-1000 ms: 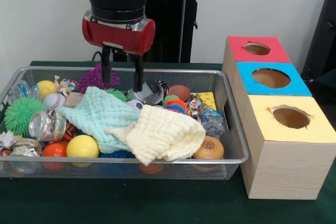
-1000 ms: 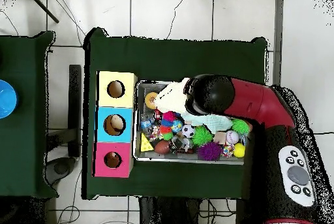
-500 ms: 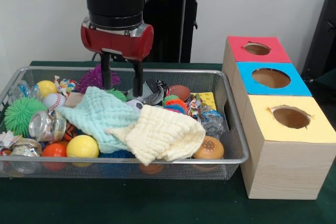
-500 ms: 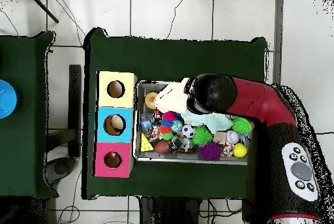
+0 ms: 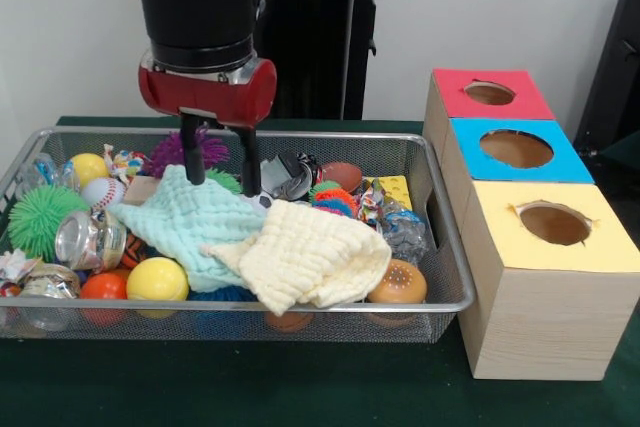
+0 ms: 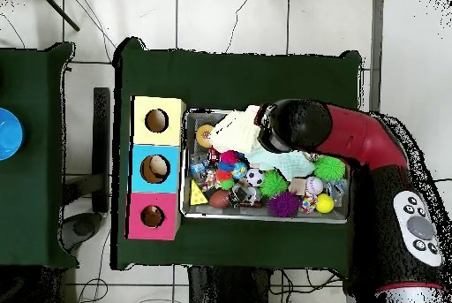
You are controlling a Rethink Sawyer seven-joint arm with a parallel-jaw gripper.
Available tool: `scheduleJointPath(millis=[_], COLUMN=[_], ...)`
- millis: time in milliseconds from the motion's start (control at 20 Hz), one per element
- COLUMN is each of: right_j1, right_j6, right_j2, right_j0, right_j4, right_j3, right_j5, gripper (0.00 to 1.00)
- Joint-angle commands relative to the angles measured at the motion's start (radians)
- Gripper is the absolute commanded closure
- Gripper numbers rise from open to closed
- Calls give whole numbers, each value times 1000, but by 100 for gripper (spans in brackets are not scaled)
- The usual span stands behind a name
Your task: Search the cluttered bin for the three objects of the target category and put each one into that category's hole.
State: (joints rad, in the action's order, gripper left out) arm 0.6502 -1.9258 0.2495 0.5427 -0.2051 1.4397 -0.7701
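The hand (image 5: 220,161) hangs over the front part of the wire bin (image 5: 440,237). Its two black fingers (image 5: 190,150) stand apart, so it is open and holds nothing. The tips are over the near part of the mint green cloth (image 5: 185,219), well in front of the purple spiky ball (image 5: 180,149); whether they touch the cloth, I cannot tell.

The mint green cloth lies on top of the clutter in the middle of the bin, and a pale yellow cloth (image 5: 310,257) lies partly over its right side, toward the near rim. Around them there are many small things: a green spiky ball (image 5: 40,215) at the left, a yellow ball (image 5: 156,279) and an orange ball (image 5: 103,286) at the near left, and a shiny can (image 5: 88,238) beside them.

To the right of the bin, on the green counter (image 5: 300,387), stand three boxes in a row, each with a round hole on top: the yellow box (image 5: 560,247) is nearest, then the blue box (image 5: 520,152), then the red box (image 5: 490,95). In the overhead view the arm (image 6: 353,136) covers part of the bin (image 6: 187,169).
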Motion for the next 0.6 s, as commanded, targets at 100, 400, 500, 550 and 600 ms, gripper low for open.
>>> scheduleJointPath(millis=[100,400,500,550,600], right_j1=[-62,-68,-71,-74,-76], right_j6=[225,228,231,234,235], right_j2=[121,139,143,146,148], right_j0=[49,65,71,74,76], right_j4=[-80,-96,-99,-100,-102], right_j3=[-13,-18,-18,-18,-17], right_j5=[28,24,27,28,30], gripper=[0,0,0,0,0])
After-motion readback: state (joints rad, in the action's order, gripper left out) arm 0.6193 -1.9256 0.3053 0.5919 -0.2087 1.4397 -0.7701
